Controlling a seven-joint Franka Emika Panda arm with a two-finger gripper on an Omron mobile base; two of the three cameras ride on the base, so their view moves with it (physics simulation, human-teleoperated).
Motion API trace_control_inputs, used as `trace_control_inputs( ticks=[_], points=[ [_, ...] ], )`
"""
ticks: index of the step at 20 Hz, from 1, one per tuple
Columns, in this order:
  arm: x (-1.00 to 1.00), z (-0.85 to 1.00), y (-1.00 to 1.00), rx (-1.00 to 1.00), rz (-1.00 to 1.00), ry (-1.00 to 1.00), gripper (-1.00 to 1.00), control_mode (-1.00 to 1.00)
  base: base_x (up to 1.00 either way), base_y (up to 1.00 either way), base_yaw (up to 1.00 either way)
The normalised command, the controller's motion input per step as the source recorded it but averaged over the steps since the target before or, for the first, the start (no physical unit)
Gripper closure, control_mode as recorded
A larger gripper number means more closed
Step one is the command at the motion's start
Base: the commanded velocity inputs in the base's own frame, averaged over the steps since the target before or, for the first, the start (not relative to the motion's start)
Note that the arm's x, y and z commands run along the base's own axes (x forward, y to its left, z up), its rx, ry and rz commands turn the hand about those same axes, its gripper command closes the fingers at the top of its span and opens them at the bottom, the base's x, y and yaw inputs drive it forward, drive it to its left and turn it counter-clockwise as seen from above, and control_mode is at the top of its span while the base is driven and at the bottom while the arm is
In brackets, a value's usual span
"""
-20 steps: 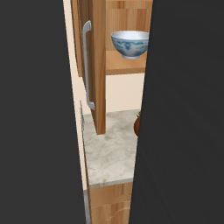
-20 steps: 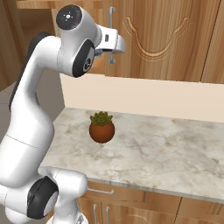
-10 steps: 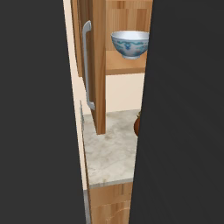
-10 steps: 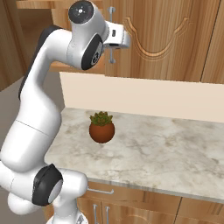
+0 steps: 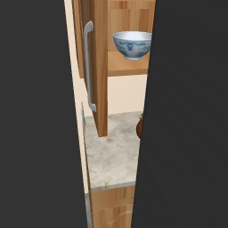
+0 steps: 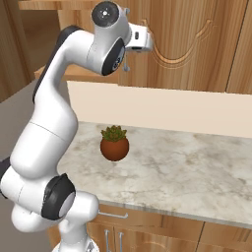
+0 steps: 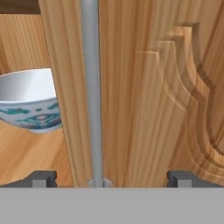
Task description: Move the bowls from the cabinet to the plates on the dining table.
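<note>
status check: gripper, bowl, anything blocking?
Gripper open, empty, straddling cabinet door handle. Patterned bowl on cabinet shelf. Door partly across the opening.

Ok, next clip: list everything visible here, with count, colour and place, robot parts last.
bowl: one, white with blue-green pattern, on the cabinet shelf.
cabinet: one, light-brown wood, above the counter; door with carved arch closed.
handles: several, silver bars, on the doors and drawer.
plant pot: one, terracotta with green plant, on the counter.
counter: one, beige marble pattern, over wooden drawers.
arm: one, white with dark joints, reaching up to the door.
gripper: one, open, fingertips either side of the handle.
</note>
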Motion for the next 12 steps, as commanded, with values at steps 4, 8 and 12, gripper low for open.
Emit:
trace_control_inputs(
  ticks=[4,8,12],
  points=[
    [0.19,0.00,-0.15,0.00,0.02,0.00,-1.00,-1.00,0.00,0.00,0.00],
    [0.33,0.00,0.00,0.00,0.00,0.00,-1.00,-1.00,0.00,0.00,0.00],
    [0.36,0.00,0.00,0.00,0.01,0.00,-1.00,-1.00,0.00,0.00,0.00]
  ],
)
